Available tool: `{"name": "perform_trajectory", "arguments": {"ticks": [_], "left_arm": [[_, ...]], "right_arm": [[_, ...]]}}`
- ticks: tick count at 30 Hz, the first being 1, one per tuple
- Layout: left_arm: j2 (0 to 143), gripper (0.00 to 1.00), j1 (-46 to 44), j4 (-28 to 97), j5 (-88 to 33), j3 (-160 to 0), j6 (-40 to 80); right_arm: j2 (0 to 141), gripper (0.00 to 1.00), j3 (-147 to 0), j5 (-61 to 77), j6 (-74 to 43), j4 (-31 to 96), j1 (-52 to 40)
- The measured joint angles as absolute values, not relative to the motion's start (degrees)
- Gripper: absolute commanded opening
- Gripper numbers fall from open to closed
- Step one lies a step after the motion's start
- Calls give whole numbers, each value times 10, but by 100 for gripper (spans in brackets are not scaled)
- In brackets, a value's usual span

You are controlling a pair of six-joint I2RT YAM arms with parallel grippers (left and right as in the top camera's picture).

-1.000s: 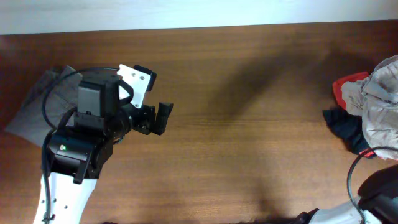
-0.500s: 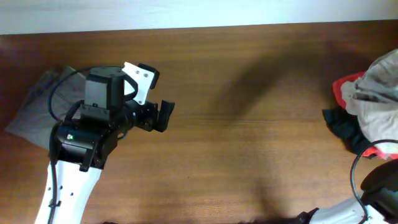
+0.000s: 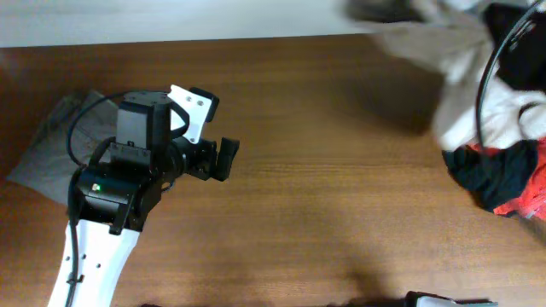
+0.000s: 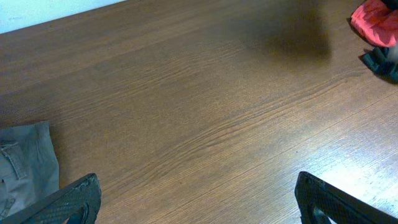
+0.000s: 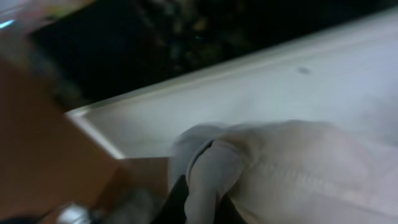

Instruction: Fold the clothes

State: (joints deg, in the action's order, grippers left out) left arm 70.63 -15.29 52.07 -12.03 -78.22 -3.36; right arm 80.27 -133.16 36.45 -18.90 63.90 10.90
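table (image 3: 324, 213): brown wood, pale wall (image 3: 171, 17) behind.
beige shorts (image 3: 444, 51): in the air, far right, blurred; light, floppy; best held at a stitched edge.
right gripper (image 5: 198, 205): seemingly pinching them.
left gripper (image 4: 199, 208): spread, empty.

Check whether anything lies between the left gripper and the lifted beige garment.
Nothing visible does: only bare brown wooden table separates the left gripper from the lifted pale beige cotton garment.
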Motion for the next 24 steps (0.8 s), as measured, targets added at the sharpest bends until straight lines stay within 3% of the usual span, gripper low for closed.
{"name": "perform_trajectory", "arguments": {"ticks": [5, 16, 19, 21, 22, 24], "left_arm": [[706, 99, -153, 521, -107, -782, -34], [706, 99, -153, 505, -99, -782, -34], [706, 90, -153, 489, -96, -782, -34], [706, 91, -153, 480, -96, -782, -33], [706, 99, -153, 479, -96, -782, -32], [706, 99, -153, 475, -101, -782, -29]], "right_arm": [[786, 4, -1338, 312, -178, 699, 66], [843, 4, -1322, 281, -142, 784, 62], [841, 4, -1322, 280, -134, 800, 62], [841, 4, -1322, 278, -132, 808, 62], [841, 4, -1322, 277, -131, 811, 62], [841, 4, -1322, 276, -130, 812, 62]]}}
